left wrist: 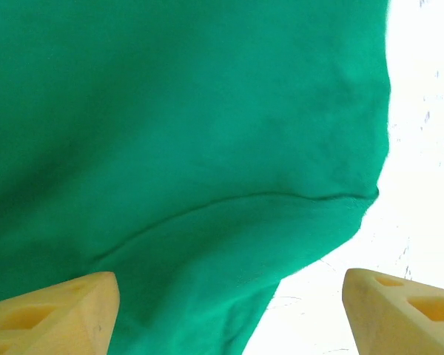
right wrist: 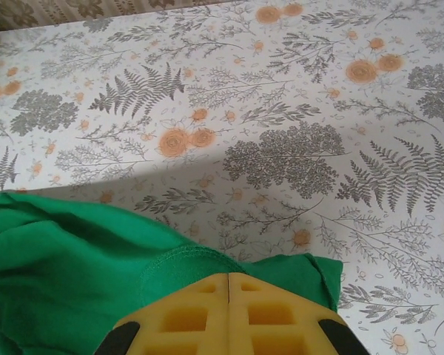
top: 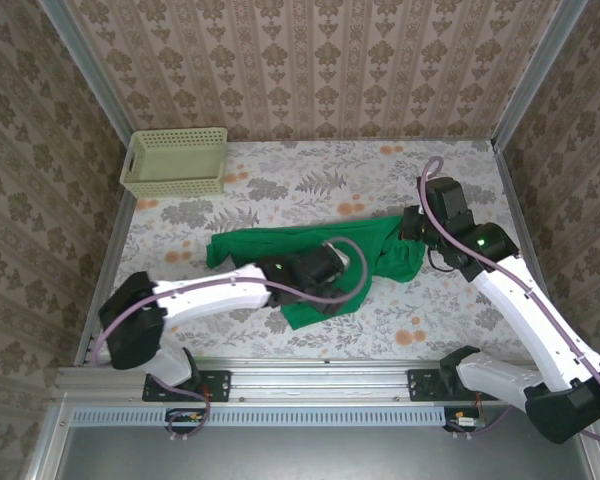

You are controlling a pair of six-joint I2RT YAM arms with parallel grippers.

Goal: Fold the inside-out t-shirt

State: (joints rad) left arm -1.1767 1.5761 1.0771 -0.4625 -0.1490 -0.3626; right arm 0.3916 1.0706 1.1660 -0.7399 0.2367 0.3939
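The left gripper [left wrist: 229,276] gapes wide above the t-shirt [left wrist: 170,133]; the right gripper [right wrist: 229,276] pinches its edge.

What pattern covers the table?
The table: grey ferns and orange flowers on white, clearest in the right wrist view.

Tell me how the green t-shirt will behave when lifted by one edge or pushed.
Likely floppy: the t-shirt lies crumpled and creased, so it should sag from any held point. Probably light: the cloth looks thin and soft. Pushed, it would likely bunch up rather than slide whole across the table.
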